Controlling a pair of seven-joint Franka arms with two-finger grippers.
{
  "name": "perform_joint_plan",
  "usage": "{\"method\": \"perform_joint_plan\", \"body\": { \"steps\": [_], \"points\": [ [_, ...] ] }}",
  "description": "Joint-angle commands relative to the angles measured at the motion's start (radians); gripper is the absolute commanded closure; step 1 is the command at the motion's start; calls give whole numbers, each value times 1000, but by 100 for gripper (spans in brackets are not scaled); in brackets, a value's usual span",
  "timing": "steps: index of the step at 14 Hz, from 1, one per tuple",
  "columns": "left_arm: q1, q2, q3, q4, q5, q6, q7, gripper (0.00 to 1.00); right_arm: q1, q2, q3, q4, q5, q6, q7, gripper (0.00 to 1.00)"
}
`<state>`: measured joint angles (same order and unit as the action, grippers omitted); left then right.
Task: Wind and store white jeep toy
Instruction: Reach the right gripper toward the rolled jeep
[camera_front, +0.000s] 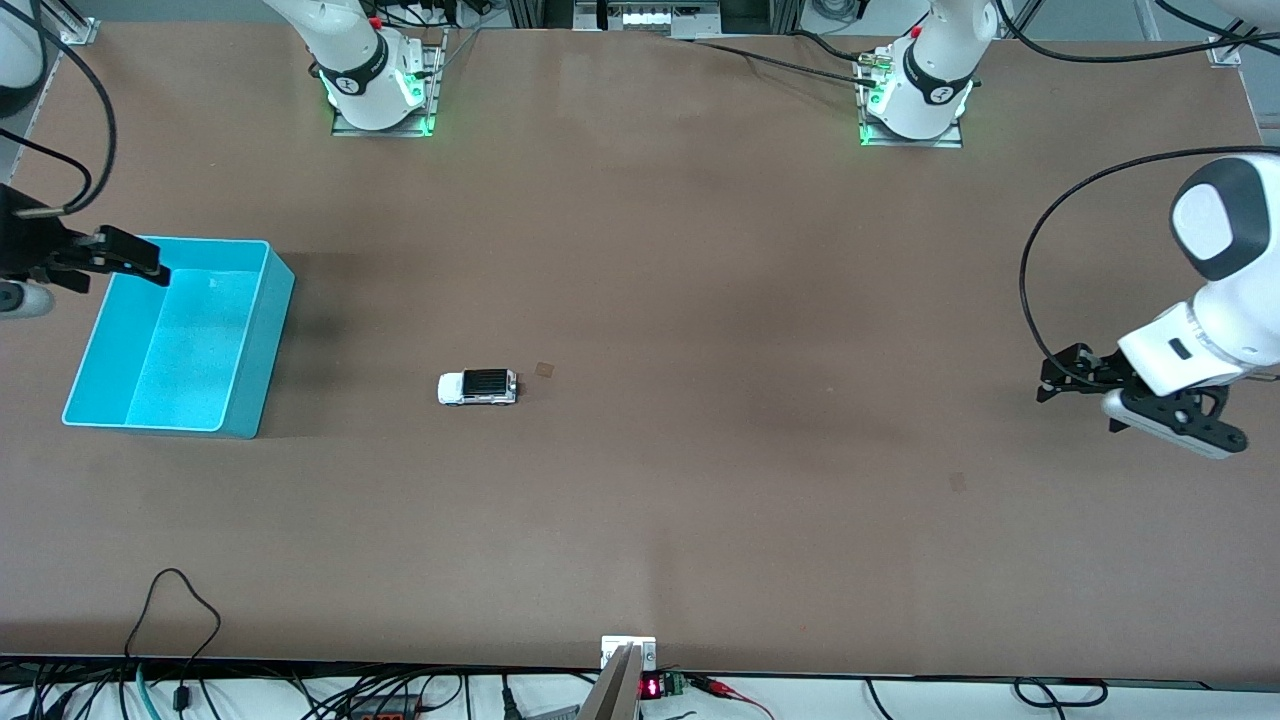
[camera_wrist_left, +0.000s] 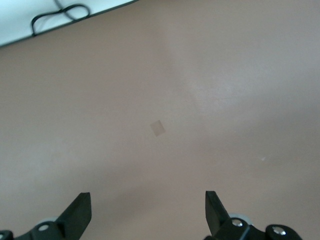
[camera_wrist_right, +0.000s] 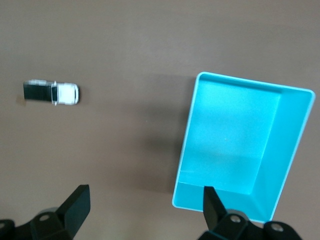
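The white jeep toy (camera_front: 478, 387), white with a black roof and rear, stands alone on the brown table near the middle. It also shows in the right wrist view (camera_wrist_right: 52, 92). The turquoise bin (camera_front: 272, 300) sits toward the right arm's end of the table and holds nothing; its wall shows in the right wrist view (camera_wrist_right: 284, 150). My right gripper (camera_front: 125, 262) (camera_wrist_right: 145, 200) is open and empty, over the bin's rim at its back left corner. My left gripper (camera_front: 1055, 378) (camera_wrist_left: 147, 210) is open and empty, over bare table at the left arm's end.
A small tan patch (camera_front: 544, 370) lies on the table beside the jeep. Another patch (camera_front: 958, 482) lies nearer the front camera and shows in the left wrist view (camera_wrist_left: 158, 128). Cables (camera_front: 180, 610) run along the table's front edge.
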<state>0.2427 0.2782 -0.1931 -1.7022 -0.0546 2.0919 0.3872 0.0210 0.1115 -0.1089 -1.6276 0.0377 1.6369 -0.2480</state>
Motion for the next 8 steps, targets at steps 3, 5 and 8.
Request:
{"method": "perform_joint_plan", "body": {
  "steps": [3, 5, 8],
  "points": [
    [-156, -53, 128, 87, -19, -185, -320, 0, 82, 28, 5, -21, 19, -49, -90, 0],
    [-192, -79, 153, 136, -22, -271, -419, 0, 117, 33, 18, -67, 16, -23, -108, 0],
    [-200, -138, 155, 147, -17, -343, -465, 0, 109, 37, 112, -139, 8, 108, -304, 0]
  ]
}}
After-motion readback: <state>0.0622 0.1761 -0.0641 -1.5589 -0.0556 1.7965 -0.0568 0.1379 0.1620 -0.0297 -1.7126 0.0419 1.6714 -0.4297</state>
